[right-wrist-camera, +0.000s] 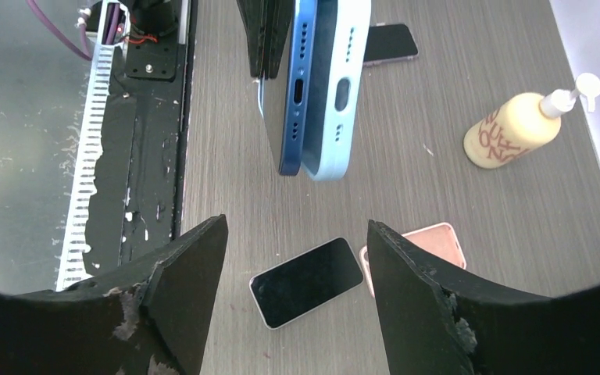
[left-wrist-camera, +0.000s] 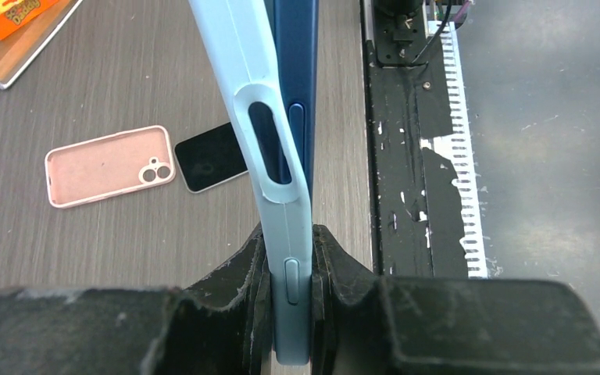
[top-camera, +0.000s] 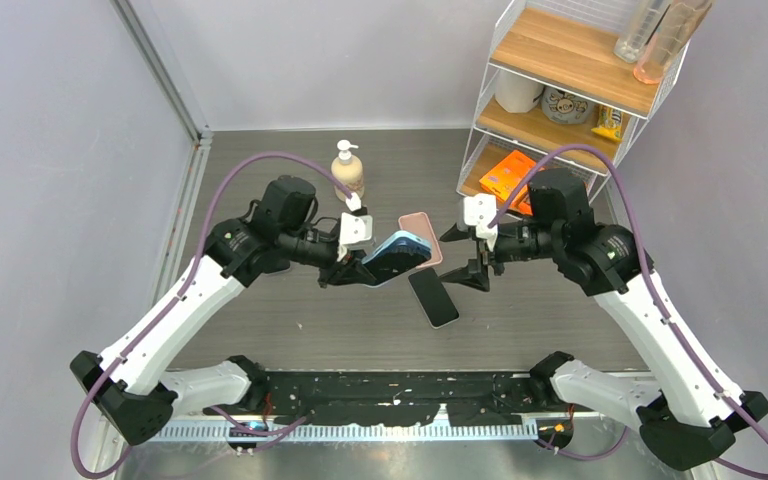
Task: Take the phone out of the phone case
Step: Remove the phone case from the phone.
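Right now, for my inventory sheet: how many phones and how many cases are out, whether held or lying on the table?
Phones: 3 (blue phone, black phone, pink-edged phone)
Cases: 2 (light blue case, pink case)
Total: 5

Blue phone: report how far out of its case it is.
Done: the pink case lies empty beside a black phone. In hand: the left gripper clamps the light blue case, the blue phone partly lifted out. Left: the open right gripper must pull it clear.

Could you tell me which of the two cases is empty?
The pink case on the table; the light blue case in the left gripper holds a blue phone.
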Robot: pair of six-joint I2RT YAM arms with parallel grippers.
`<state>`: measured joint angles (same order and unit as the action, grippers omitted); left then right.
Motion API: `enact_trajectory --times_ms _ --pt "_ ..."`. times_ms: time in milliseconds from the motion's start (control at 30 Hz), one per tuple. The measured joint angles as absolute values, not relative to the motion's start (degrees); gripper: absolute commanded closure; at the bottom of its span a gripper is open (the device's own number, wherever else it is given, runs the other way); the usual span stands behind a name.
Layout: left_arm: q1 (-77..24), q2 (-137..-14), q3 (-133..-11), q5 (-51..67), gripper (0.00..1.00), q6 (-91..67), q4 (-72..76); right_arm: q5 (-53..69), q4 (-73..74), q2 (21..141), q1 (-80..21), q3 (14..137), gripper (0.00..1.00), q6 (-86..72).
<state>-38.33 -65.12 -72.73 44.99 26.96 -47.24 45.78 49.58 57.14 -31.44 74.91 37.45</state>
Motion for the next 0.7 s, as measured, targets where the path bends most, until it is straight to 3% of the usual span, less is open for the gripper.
enact_trajectory --times_ms 300,700 --pt "-38.33 -65.12 -72.18 47.18 1.00 26.83 -46.28 50.37 49.36 58.83 -31.44 77.58 0.36 37.06" --pt "-38.33 -65.12 -71.85 45.65 1.00 25.76 -44.69 51.29 49.50 58.98 -31.44 77.60 0.37 36.56"
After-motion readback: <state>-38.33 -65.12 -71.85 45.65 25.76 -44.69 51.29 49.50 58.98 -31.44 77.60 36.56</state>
